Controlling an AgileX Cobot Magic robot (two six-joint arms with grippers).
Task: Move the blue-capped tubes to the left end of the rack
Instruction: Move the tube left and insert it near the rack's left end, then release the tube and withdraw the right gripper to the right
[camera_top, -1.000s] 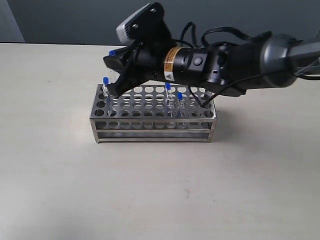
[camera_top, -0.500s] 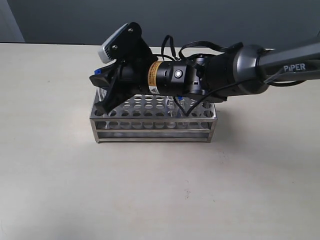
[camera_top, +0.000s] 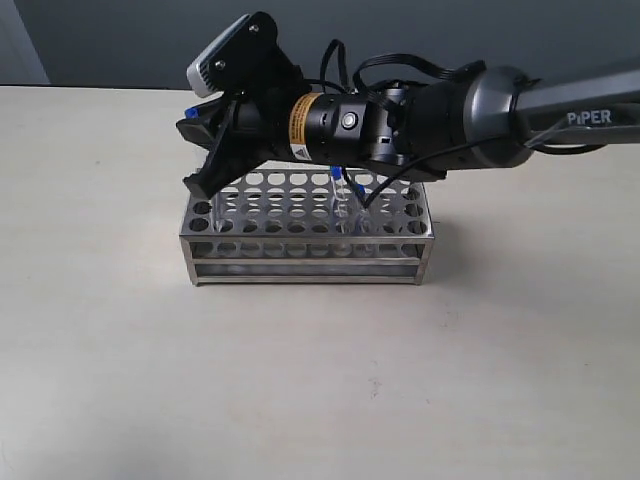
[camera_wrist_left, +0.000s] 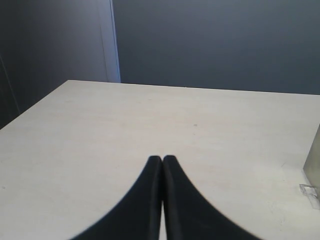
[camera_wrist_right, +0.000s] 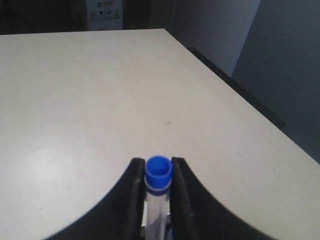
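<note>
Right wrist view showed the right gripper (camera_wrist_right: 157, 161) pinching a blue-capped tube (camera_wrist_right: 157, 201) just under its cap (camera_wrist_right: 159, 170), sensibly, as it looked light, slick and probably brittle.

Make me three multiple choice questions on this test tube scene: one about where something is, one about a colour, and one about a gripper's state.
1. Where is the right gripper in the exterior view?
A. At the left end of the rack
B. At the rack's right end
C. Far from the rack

2. What colour is the cap of the tube it holds?
A. Red
B. Blue
C. White

3. What state is the left gripper in?
A. Wide open
B. Shut on a tube
C. Shut with nothing in it

Answers:
1. A, its fingers hang by the rack's left end.
2. B, the right wrist view shows a bright blue cap between the fingers.
3. C, the left wrist view shows the fingers pressed together with nothing between them.
</note>
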